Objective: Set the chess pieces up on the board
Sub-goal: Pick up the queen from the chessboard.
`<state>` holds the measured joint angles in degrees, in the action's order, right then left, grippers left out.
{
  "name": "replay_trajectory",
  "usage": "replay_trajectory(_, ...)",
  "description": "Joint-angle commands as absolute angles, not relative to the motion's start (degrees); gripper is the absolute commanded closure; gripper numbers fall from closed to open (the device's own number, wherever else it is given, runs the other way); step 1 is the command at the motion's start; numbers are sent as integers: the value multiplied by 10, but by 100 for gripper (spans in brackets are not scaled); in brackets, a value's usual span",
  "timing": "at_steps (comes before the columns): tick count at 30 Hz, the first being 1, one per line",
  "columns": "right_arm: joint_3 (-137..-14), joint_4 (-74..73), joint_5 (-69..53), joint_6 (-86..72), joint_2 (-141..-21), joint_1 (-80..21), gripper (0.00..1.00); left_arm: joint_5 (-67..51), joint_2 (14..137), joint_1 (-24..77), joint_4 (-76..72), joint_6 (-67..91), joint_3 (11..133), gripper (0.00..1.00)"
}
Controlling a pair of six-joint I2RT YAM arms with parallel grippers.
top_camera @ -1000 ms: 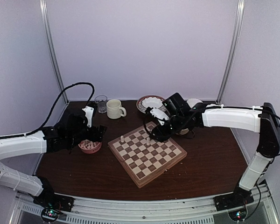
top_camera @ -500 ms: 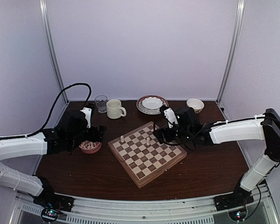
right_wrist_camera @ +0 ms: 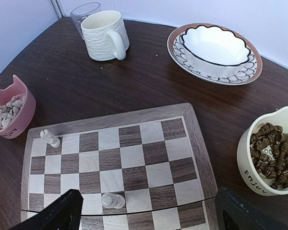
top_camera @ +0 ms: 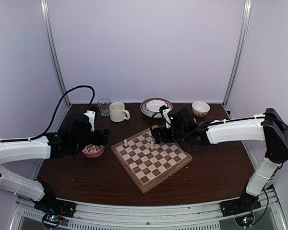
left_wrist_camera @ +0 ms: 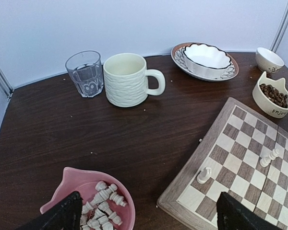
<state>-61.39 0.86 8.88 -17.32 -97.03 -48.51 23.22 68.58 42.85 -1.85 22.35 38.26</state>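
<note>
Shows a dark brown wooden table (top_camera: 216, 163) inside a booth of pale lilac walls, with metal posts (top_camera: 53, 52) rising at the back corners.

Centres on the board (top_camera: 151, 157), checkered tan and brown with a pale rim, set cornerwise to the arms. Bears two cream chess pieces (right_wrist_camera: 50, 138): one on a square at the left corner, another further along the far side, possibly tipped over, though hard to judge from above.

Along the back edge, left to right: a clear glass (top_camera: 104, 106), a ribbed cream mug (top_camera: 118, 111), a scalloped white bowl (top_camera: 156, 106) on a brown-rimmed plate, and a small pale bowl (top_camera: 200, 108).

Left of the board, a pink cat-eared bowl (top_camera: 92, 151) heaped with more cream pieces. Just beside the board's far right edge, a cream cat-eared bowl (right_wrist_camera: 271, 153) full of dark brown pieces, hidden behind the right arm in the overhead view.

Left gripper (left_wrist_camera: 151, 220) above the pink bowl's near side, fingers spread wide, gripping nothing. Right gripper (right_wrist_camera: 149, 215) over the board's far half, fingers likewise wide apart and empty.
</note>
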Motion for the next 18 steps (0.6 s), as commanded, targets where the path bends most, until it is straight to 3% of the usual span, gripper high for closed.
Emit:
replay_trajectory(1,-620,-3,61,-159,-968,-486,0,211,676,429,-57,209,375,3)
replay_trajectory(4,-605,27,37,-139,-977,-487,4,185,678,429,-64,205,374,4)
replay_trajectory(7,-609,31,11,-123,-988,-487,20,165,685,429,-68,194,375,5)
replay_trajectory(12,-604,48,-15,-109,-1000,-489,37,150,706,429,-75,177,378,5)
replay_trajectory(18,-620,48,-26,-99,-1034,-491,42,151,716,429,-71,185,383,6)
